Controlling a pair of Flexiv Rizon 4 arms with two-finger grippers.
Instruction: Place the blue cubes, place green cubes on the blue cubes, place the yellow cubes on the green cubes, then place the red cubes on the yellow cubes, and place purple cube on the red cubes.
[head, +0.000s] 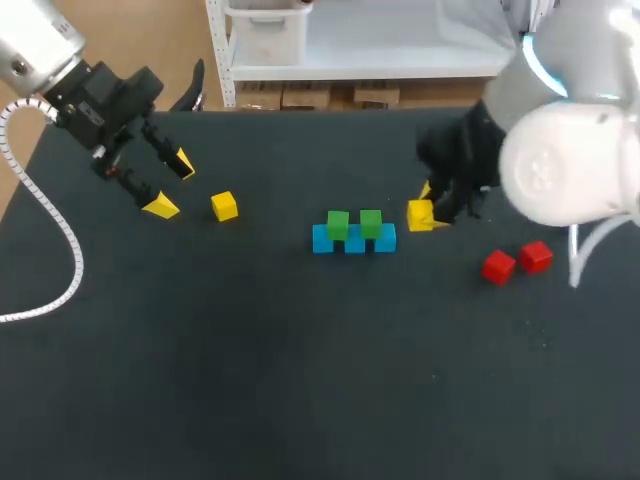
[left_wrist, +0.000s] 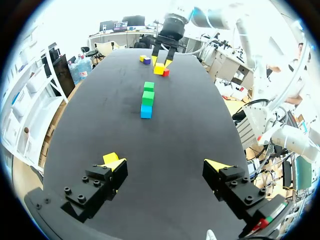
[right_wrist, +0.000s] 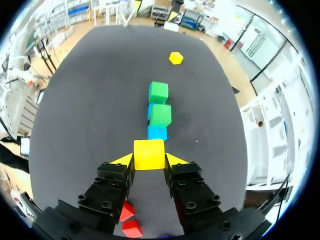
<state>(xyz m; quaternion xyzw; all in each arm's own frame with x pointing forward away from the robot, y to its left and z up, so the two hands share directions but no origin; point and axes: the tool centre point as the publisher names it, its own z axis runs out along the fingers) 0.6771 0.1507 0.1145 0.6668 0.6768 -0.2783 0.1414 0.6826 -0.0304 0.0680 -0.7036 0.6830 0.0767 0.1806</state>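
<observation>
Head view shows three blue cubes (head: 354, 243) side by side in a row at the middle of the table (head: 300, 380). Two green cubes (head: 338, 224) are on top, each seated over a joint between two blue ones. Two red cubes (head: 498, 266) lie close together at 4 o'clock from that stack. A loose yellow cube (head: 224, 206) sits at 9 o'clock from it, well apart, and a held yellow cube (head: 420, 214) is just beside the row at 3 o'clock. All are plain, solid-coloured blocks of like size.

The right end effector (head: 428, 212) has its fingers closed against two opposite faces of the held yellow cube. The right wrist view shows this grip squarely, with the row straight ahead. The left end effector (head: 171, 185) stands spread wide and holds nothing, at 9 o'clock from the loose yellow cube.

Left wrist view shows one purple cube (left_wrist: 147, 60) at the far end of the table, just beside a third yellow cube (left_wrist: 142, 58).
</observation>
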